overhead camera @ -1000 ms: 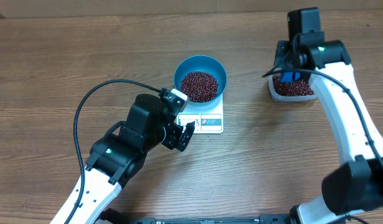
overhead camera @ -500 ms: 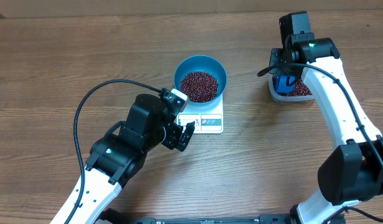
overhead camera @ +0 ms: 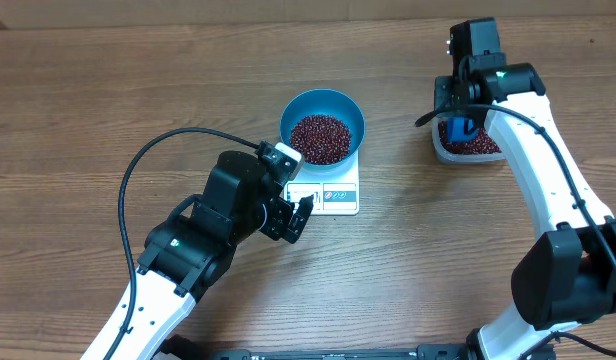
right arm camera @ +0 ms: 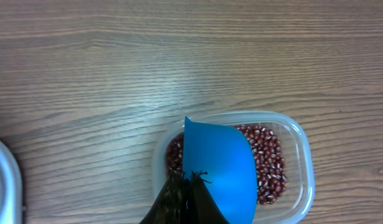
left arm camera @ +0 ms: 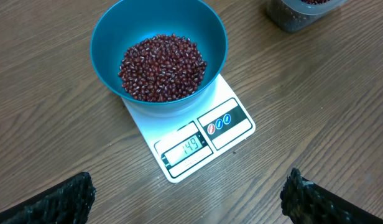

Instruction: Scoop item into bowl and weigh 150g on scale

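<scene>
The blue bowl (overhead camera: pixel 322 125) (left arm camera: pixel 159 59) rests on the white scale (overhead camera: pixel 329 193) (left arm camera: pixel 204 138) and holds a pile of dark red-brown beans (left arm camera: pixel 162 67). The scale's display (left arm camera: pixel 188 148) is lit. My left gripper (overhead camera: pixel 296 217) (left arm camera: pixel 191 198) hovers just in front of the scale, open, with nothing between its fingers. My right gripper (right arm camera: pixel 190 193) is shut on a small blue scoop (right arm camera: pixel 219 169) (overhead camera: pixel 460 128), holding it empty over a clear tub (right arm camera: pixel 300 163) (overhead camera: pixel 468 147) of beans at the right.
Bare wooden tabletop (overhead camera: pixel 108 90) surrounds the scale and tub. A black cable (overhead camera: pixel 138 170) loops from the left arm over the table. The left arm's body lies across the lower left.
The right arm has shifted slightly left and down over the tub, carrying the scoop. The left arm, bowl and scale have not moved.
</scene>
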`<state>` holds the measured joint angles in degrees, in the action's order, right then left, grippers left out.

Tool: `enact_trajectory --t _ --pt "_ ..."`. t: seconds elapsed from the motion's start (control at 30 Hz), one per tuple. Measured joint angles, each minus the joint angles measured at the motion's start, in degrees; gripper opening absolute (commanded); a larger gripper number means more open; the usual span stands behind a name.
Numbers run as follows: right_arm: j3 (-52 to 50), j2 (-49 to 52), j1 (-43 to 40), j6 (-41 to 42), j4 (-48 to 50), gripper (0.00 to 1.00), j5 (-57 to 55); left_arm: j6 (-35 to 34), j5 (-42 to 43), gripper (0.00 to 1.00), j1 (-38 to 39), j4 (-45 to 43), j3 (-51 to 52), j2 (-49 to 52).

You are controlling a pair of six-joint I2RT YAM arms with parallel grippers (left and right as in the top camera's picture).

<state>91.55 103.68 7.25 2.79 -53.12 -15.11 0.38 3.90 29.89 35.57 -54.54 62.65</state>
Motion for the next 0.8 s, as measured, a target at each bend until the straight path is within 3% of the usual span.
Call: enact_trajectory --t 0.8 --pt "-2.1 0.0 -2.8 -1.3 0.6 0.04 7.5 0.0 0.0 1.00 0.0 0.0 0.0 0.0"
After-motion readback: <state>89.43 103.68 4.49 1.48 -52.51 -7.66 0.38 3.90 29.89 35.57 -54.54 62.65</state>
